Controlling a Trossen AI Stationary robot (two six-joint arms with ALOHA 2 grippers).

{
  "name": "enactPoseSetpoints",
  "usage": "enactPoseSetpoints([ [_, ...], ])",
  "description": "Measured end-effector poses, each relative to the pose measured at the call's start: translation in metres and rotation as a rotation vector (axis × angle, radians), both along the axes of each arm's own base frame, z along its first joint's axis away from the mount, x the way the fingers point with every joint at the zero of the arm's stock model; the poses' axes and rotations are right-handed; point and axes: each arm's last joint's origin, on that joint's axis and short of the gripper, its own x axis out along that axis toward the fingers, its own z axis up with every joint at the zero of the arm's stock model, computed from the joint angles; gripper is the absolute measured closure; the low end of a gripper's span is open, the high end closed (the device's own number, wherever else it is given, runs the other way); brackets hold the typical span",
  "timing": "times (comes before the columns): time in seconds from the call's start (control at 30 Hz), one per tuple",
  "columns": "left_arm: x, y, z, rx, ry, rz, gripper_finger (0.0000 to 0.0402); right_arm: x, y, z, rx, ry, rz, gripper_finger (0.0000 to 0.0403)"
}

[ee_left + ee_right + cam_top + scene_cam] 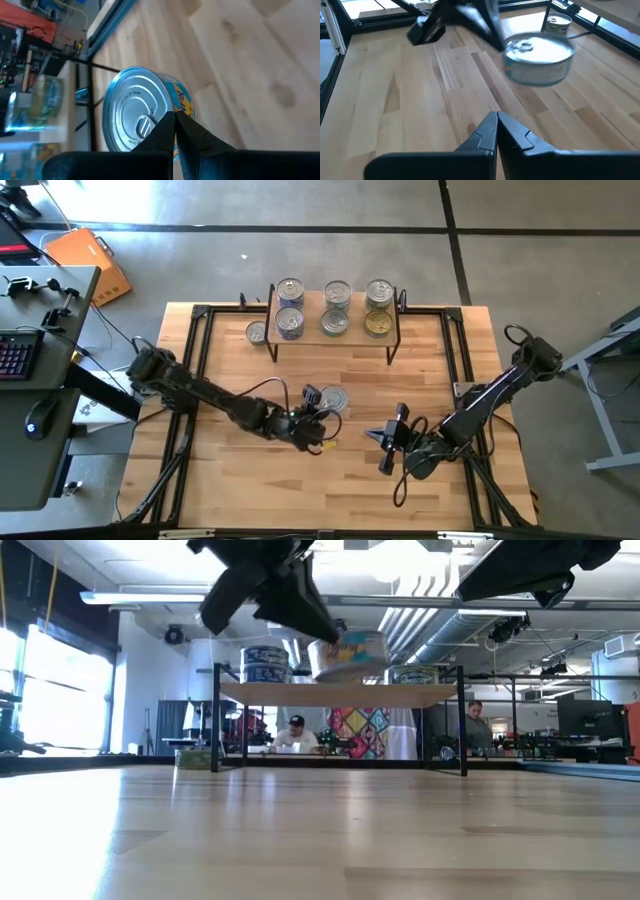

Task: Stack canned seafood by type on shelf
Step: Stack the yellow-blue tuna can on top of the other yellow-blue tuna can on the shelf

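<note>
A silver-lidded tin (pixel 334 399) with a blue and yellow side label hangs in the air over the middle of the table, held by my left gripper (pixel 320 415), which is shut on it. In the low view the tin (pixel 350 653) floats in front of the shelf (pixel 335 693). The light-wood shelf (pixel 312 330) stands on black legs near the far edge and carries several tins, one gold-lidded (pixel 378 323). One more tin (pixel 257 332) sits on the table by the shelf's left leg. My right gripper (pixel 384 436) is shut and waits right of centre. My left gripper (pixel 174 120) pinches the tin at its rim (pixel 165 107), one finger over the lid beside the pull tab and the other against the labelled side wall (pixel 186 102). The fingers come from the table's left and near side. The tin (pixel 538 57) is lifted clear, lid roughly upward.
A black metal frame (pixel 200 315) runs around the tabletop's edges. Bare wood (pixel 300 480) spreads across the near half of the table. People sit in the room (pixel 296 730) beyond the table, far from the arms.
</note>
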Motion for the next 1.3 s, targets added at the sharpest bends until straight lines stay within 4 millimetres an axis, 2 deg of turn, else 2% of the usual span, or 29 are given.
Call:
enactPoseSetpoints([
  [0.2, 0.009, 0.015, 0.017, 0.034, 0.021, 0.030, 0.0401, 0.000, 0.000, 0.000, 0.000, 0.000, 0.000, 0.0402],
  [0.63, 0.024, 0.057, 0.037, 0.145, 0.023, 0.107, 0.0401, 0.000, 0.000, 0.000, 0.000, 0.001, 0.001, 0.0402],
  [1.3, 0.030, 0.130, 0.043, 0.308, 0.076, 0.266, 0.0401, 0.000, 0.000, 0.000, 0.000, 0.001, 0.001, 0.0402],
])
